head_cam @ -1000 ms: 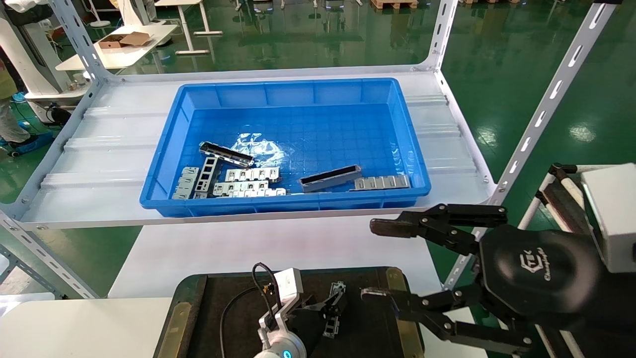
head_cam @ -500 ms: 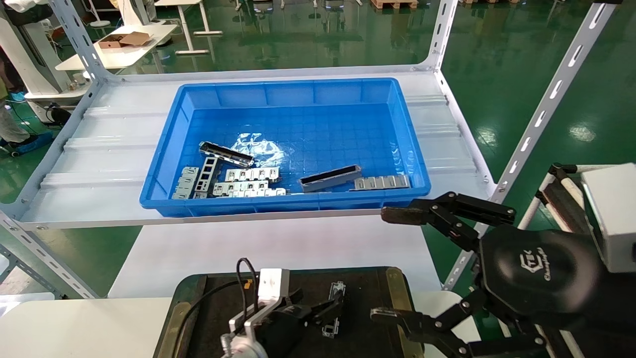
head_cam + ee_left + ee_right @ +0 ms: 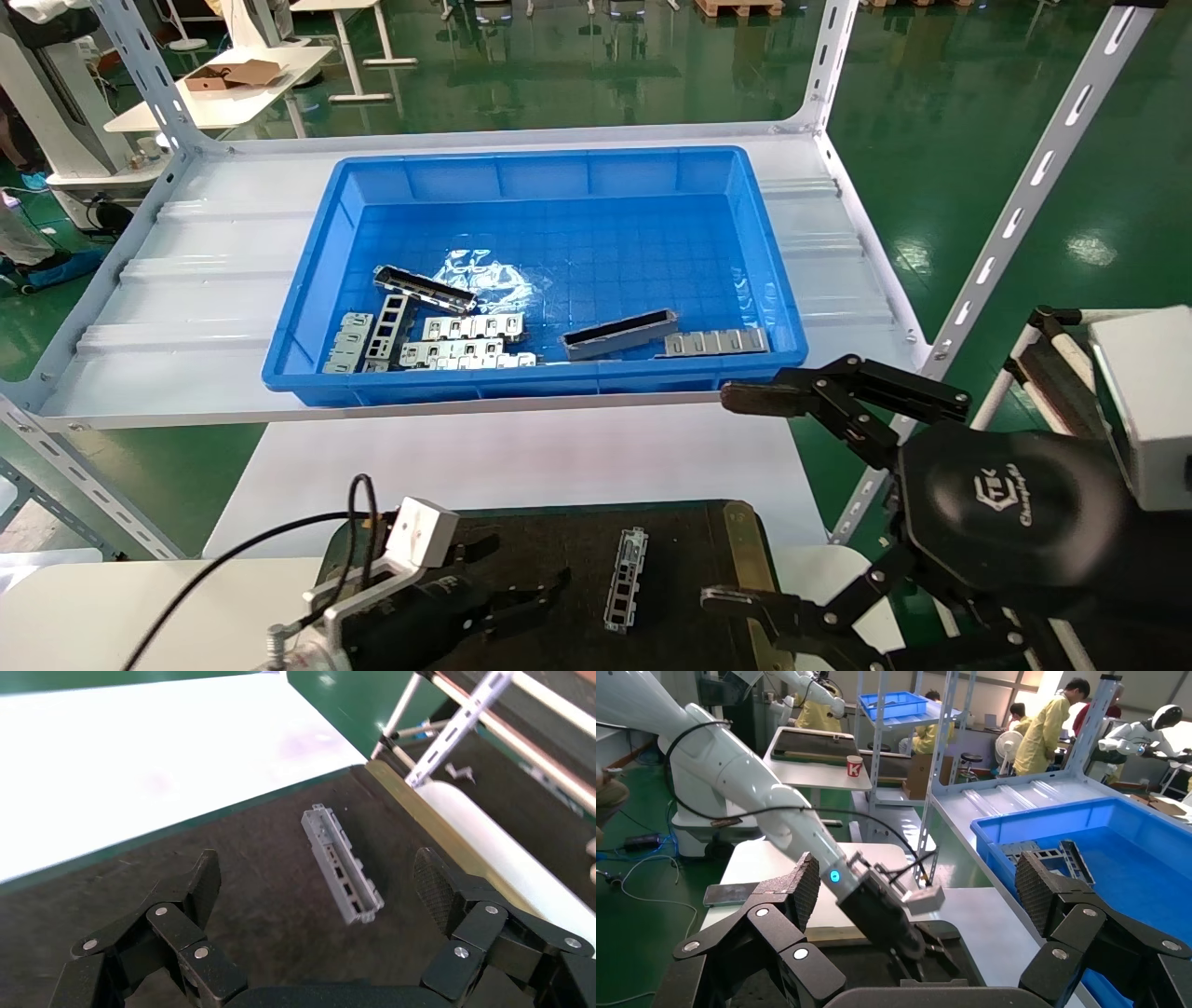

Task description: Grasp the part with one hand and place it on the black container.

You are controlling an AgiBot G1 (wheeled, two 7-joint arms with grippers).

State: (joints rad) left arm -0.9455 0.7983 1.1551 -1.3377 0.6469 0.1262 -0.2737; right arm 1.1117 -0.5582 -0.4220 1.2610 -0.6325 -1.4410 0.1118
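The left gripper point(image 3: 521, 606) hangs low over the near left part of the black container point(image 3: 689, 540), its fingers point(image 3: 193, 885) spread apart and holding nothing. The part point(image 3: 626, 579) lies flat on the container's dark surface just to the right of those fingers, not touching them, its length running near to far. In the left wrist view the part point(image 3: 342, 864) sits between the two spread fingertips but farther out, with bare tray on all sides of it and the brass-coloured edge strip point(image 3: 429, 822) a little to its right.

The right gripper point(image 3: 754, 499) is held off the container's right edge, jaws wide apart and empty, one finger point(image 3: 764, 399) near the shelf's front lip and the other low by the tray's right strip.

Beyond the container lies a bare stretch of white table point(image 3: 521, 457), then the shelf carrying the blue bin point(image 3: 326, 280), in which more metal pieces lie along the near wall.

The near edge of the container is cut off below the head view, and the left arm hides its near left corner. The right gripper's lower finger is partly out of frame.
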